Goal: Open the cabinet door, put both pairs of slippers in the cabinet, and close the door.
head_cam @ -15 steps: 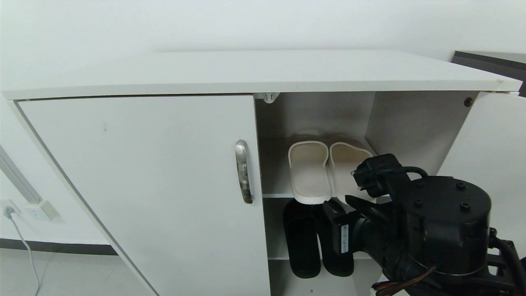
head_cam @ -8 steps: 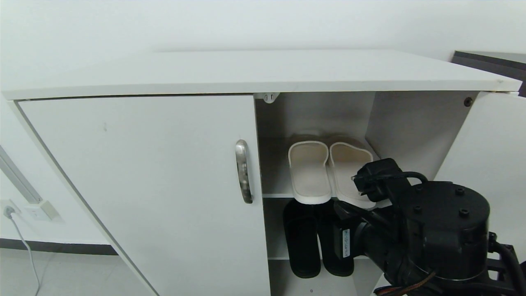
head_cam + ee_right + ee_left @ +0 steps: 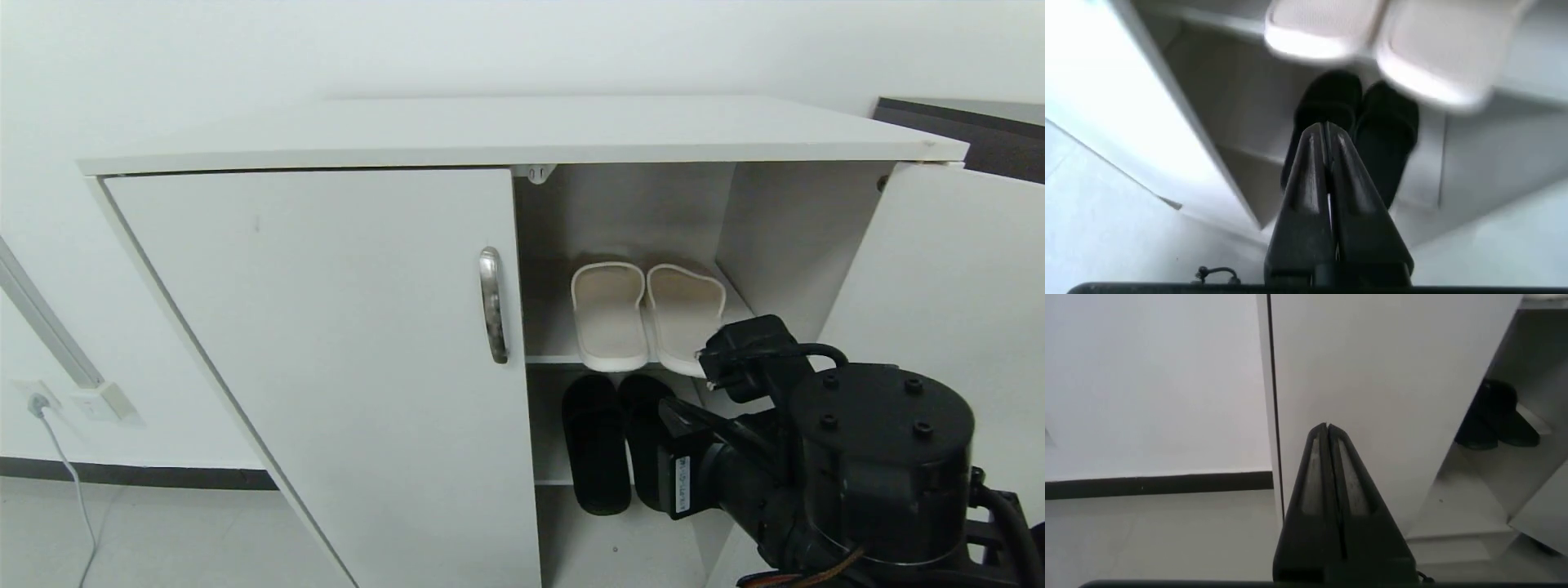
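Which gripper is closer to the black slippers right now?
Right. The right gripper sits shut just in front of the black slippers; the left gripper faces the closed door, off to their side.

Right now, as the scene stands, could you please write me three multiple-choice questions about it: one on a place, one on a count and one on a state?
1. Relative to the white slippers, the black slippers in the cabinet lie:
A) one shelf above
B) one shelf below
C) beside them on the same shelf

2. How many slippers are in the cabinet?
A) two
B) six
C) four

3. The cabinet's right door is:
A) open
B) shut
C) missing

Answers:
1 B: the black pair sits on the lower shelf, right under the white pair.
2 C: there are two white and two black slippers.
3 A: it stands swung out from the cabinet, while the left door is shut.
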{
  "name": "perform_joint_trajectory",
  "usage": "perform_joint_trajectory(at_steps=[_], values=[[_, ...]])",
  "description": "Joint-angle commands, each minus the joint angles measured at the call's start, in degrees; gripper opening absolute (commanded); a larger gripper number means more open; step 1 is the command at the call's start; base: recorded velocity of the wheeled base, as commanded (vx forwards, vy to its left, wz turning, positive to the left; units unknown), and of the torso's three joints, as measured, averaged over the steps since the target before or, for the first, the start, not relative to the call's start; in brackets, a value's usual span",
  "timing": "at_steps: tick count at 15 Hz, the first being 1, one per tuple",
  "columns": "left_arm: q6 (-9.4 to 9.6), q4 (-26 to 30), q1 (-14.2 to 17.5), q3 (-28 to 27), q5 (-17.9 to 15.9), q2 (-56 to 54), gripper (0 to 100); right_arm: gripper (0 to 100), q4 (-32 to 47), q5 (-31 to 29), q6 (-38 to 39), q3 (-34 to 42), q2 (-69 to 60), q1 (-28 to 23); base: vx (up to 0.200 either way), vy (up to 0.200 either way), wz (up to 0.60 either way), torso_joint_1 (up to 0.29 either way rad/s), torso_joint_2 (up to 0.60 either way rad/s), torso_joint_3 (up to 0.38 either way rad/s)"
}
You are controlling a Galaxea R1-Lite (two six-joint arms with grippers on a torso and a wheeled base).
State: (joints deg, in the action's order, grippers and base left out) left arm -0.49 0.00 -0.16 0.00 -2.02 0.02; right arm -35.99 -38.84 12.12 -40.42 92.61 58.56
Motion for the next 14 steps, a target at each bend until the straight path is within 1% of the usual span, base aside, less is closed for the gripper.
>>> perform_joint_trajectory(at_steps=[1,9,11,13,14], values=[[-0.04,0.0,-0.02,0.0,0.0,0.06,0,0,-0.05,-0.01,0.01,0.08,0.55,-0.03,-0.2,0.0,0.0,0.007,0.0,-0.007],[-0.04,0.0,-0.02,0.0,0.0,0.06,0,0,-0.14,-0.01,0.19,0.52,0.99,-0.03,-0.2,0.0,0.0,0.001,0.0,0.004],[-0.04,0.0,-0.02,0.0,0.0,0.06,0,0,-0.14,-0.01,0.54,1.93,1.52,-0.38,-0.2,0.0,0.0,0.0,0.0,0.002],[-0.13,0.0,-0.02,0.0,0.0,0.06,0,0,-0.14,0.78,1.15,3.16,2.13,-1.08,-0.2,0.0,0.0,0.002,0.0,-0.002],[-0.13,0.0,-0.02,0.0,0.0,0.06,0,0,-1.45,2.28,1.15,3.86,2.22,-1.26,-0.2,0.0,0.0,0.002,0.0,0.007]])
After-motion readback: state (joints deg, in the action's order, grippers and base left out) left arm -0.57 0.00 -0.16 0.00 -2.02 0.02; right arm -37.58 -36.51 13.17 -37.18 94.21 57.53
